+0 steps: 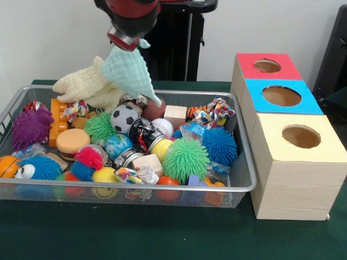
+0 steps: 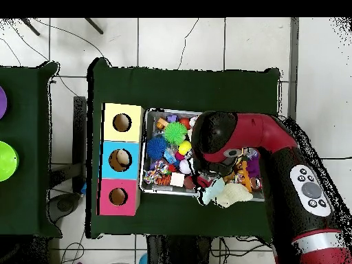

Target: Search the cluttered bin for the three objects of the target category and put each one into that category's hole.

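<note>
Hanging from claw (image 1: 128,42), mint cloth (image 1: 130,73), above bin (image 1: 245,162) rear.

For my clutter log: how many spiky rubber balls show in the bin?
7: purple at left, small green near the soccer ball, big green front centre, blue at right, blue at front left, small pink and small blue left of centre. Others may be buried.

The front view faces the gripper (image 1: 126,40) across the table, close and low; the overhead view looks straight down from high above it. Both share the bin (image 1: 246,184) beneath and the boxes (image 2: 121,159) beside.
</note>
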`<act>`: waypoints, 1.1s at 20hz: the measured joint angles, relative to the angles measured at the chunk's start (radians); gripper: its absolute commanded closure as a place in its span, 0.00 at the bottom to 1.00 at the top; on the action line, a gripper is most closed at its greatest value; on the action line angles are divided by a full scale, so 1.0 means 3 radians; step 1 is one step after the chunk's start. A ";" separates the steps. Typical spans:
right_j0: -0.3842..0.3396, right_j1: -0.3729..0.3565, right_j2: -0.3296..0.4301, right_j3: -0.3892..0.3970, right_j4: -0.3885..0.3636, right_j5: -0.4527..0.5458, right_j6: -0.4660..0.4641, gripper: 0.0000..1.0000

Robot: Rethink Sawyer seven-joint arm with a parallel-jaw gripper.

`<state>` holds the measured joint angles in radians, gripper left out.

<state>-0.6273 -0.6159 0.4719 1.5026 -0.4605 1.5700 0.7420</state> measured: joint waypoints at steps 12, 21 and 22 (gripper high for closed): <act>-0.0106 -0.0020 0.0093 0.0176 0.0033 -0.0272 0.0000 1.00; -0.0159 -0.0226 0.0209 0.0360 0.0161 -0.0277 0.0000 1.00; -0.0159 -0.0249 0.0229 0.0374 0.0190 -0.0284 0.0000 1.00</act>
<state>-0.6750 -0.6906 0.5407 1.6148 -0.4035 1.4849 0.7420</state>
